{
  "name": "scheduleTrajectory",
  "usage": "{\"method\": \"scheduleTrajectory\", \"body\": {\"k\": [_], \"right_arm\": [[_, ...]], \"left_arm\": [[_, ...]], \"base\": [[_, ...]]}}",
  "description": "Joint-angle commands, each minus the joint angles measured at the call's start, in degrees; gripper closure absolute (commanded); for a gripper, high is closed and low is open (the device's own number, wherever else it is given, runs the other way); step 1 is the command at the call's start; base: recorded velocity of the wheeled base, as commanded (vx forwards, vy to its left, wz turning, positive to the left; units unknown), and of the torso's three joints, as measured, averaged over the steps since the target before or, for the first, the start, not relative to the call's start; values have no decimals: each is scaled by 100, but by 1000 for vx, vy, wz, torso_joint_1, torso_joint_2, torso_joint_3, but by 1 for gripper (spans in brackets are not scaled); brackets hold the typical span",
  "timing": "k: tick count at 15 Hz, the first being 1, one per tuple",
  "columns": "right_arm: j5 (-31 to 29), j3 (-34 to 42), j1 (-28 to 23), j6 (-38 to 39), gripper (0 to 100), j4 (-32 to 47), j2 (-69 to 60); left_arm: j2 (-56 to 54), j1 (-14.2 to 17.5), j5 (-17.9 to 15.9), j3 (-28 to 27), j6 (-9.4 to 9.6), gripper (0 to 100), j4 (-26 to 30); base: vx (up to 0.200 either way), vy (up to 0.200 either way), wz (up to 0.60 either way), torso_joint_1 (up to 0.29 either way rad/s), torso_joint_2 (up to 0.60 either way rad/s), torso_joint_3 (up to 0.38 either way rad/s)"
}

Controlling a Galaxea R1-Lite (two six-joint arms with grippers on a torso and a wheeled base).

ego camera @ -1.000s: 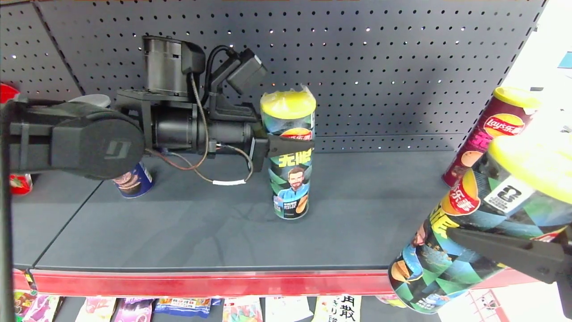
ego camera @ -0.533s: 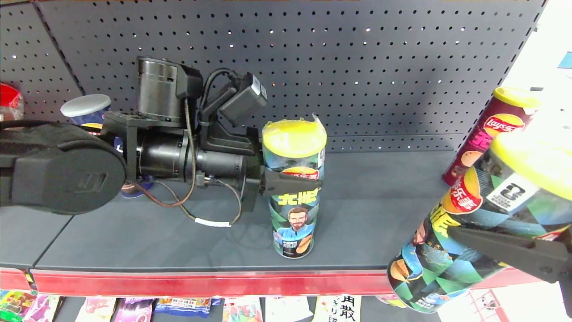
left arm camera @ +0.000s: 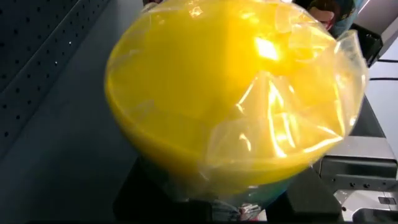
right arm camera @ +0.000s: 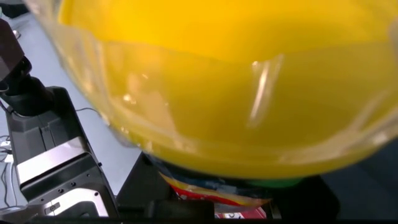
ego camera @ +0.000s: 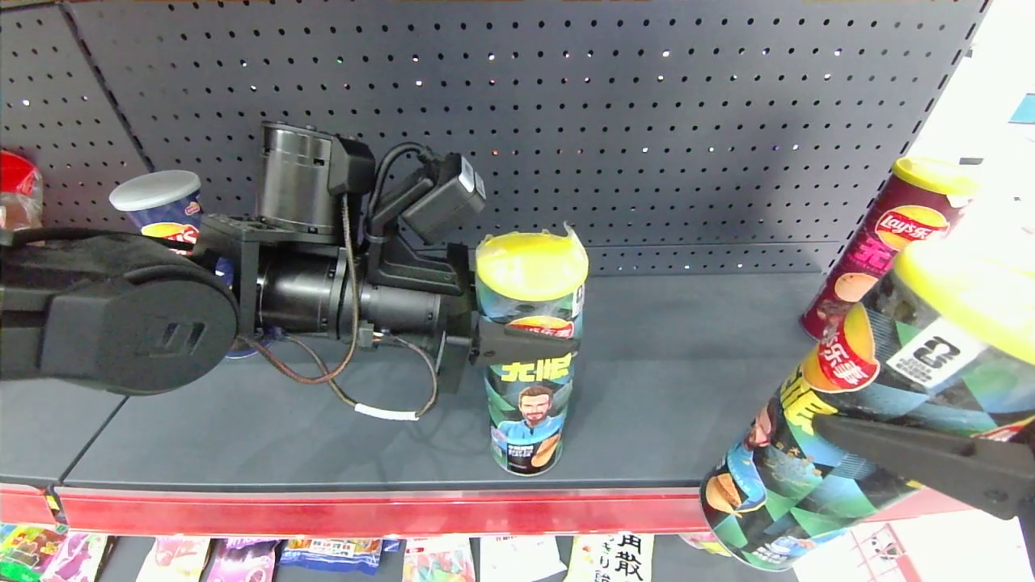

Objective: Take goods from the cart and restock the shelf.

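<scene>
The left claw (ego camera: 525, 343) was clenched on a can (ego camera: 530, 412), which was upright near the front edge of the shelf (ego camera: 323, 436). The right claw (ego camera: 897, 444) grasped a second can (ego camera: 768, 485), tilted, in front of the shelf at the right.

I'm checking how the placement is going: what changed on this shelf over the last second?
The left gripper, shut on the yellow-lidded green chip can, carried it toward the grey shelf's red front edge, baring more of a blue can with a grey lid behind the arm. The right gripper kept its hold on the second yellow-lidded green can; the red chip can stayed put.
</scene>
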Motion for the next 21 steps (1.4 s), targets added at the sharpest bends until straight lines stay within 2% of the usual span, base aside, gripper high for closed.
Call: {"method": "scheduleTrajectory", "body": {"k": [1,5,8,11,16,21], "right_arm": [[-1,-7,-5,-4,100,-4,7],[7,-7,-5,-4,100,-4,33],[7,-7,-5,-4,100,-4,42],[7,2,4,-4,100,-4,77],[7,-7,4,-4,100,-4,77],[7,-16,4,-4,100,-4,95]], "left_arm": [[-3,23,2,31,-5,100,8],[-90,14,-138,128,-5,100,16],[-328,14,-226,629,-5,100,8],[-337,58,-191,567,-67,100,8],[-337,94,-376,620,-67,100,8],[-275,102,-393,602,-67,100,8]], "base": [[0,0,0,0,0,0],[0,0,0,0,0,0],[0,0,0,0,0,0],[0,0,0,0,0,0],[0,0,0,0,0,0],[0,0,0,0,0,0]]}}
